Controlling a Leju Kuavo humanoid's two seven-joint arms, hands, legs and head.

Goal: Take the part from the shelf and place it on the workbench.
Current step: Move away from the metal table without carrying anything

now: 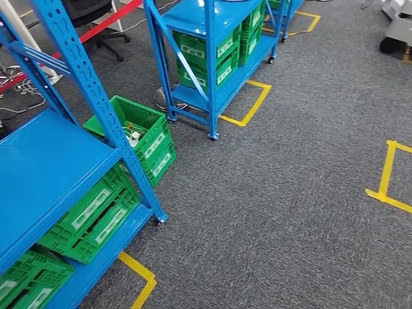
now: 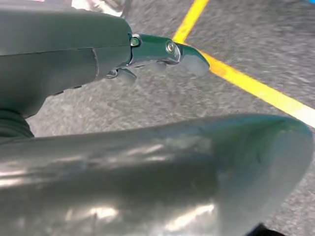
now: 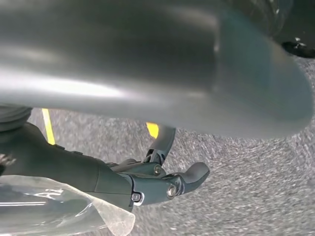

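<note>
My left hand [image 2: 111,54] hangs empty over grey carpet [image 1: 272,212]; my right hand [image 3: 148,184] is open and empty too, with clear plastic only beside it. I judge I'm not carrying anything; next, taking the part from the shelf.

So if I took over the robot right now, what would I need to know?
Left hand: fingers stretched out over the grey carpet, holding nothing.
Right hand: open and holding nothing; clear plastic only shows beside it.
The blue metal shelf rack with green plastic crates stands at the left, with another green crate on the floor beside it.
Done: not the pick yet.
Left: take the part from the shelf, find the workbench and set the part down.
</note>
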